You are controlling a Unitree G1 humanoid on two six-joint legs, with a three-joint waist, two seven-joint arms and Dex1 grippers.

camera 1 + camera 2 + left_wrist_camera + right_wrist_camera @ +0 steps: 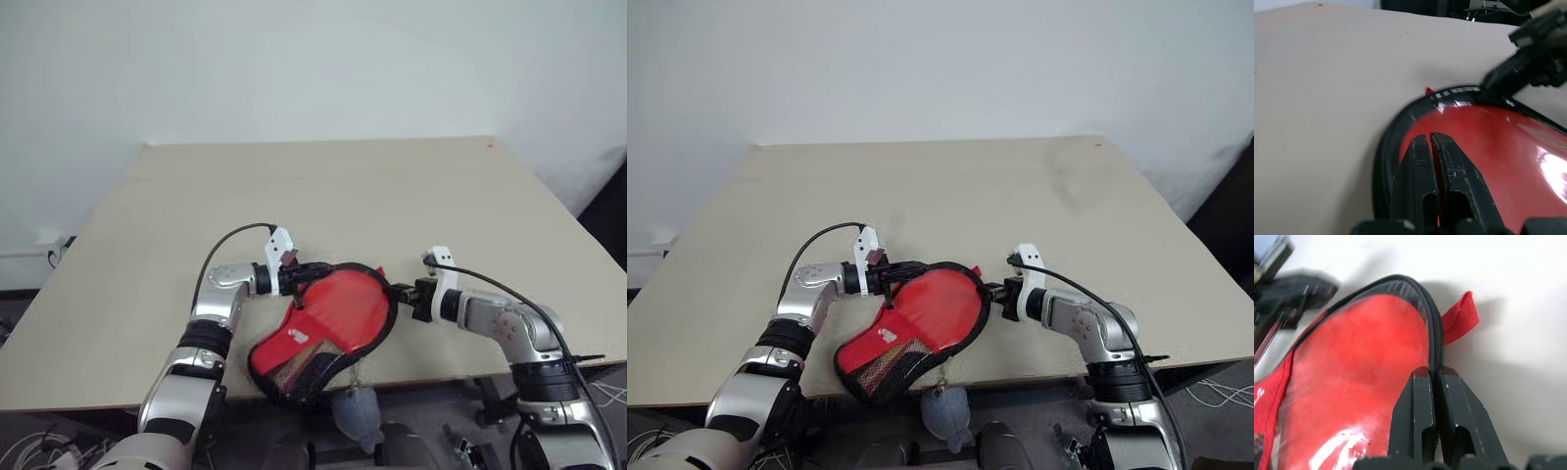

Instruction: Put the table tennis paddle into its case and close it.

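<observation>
Case (323,328) held by the right tool at the near edge of the worktop (323,186), its narrow mesh end hanging past the edge toward me. Left tool (297,284) fully shut on nothing, over the red face inside the rim; right tool (1432,374) clamped shut on the black rim, just beside the red fabric tab (1459,323). Glossy red surface fills the open mouth; I take it for the table tennis paddle (1361,382) seated inside, though I cannot tell it apart from the case fabric with certainty. Zip not yet run.

Risks as I judge them:
- The right grip is a thin pinch on soft trim; it could slip.
- Overhang means a lost grip drops everything.
- Pulling the rims apart may tip the paddle out.
</observation>
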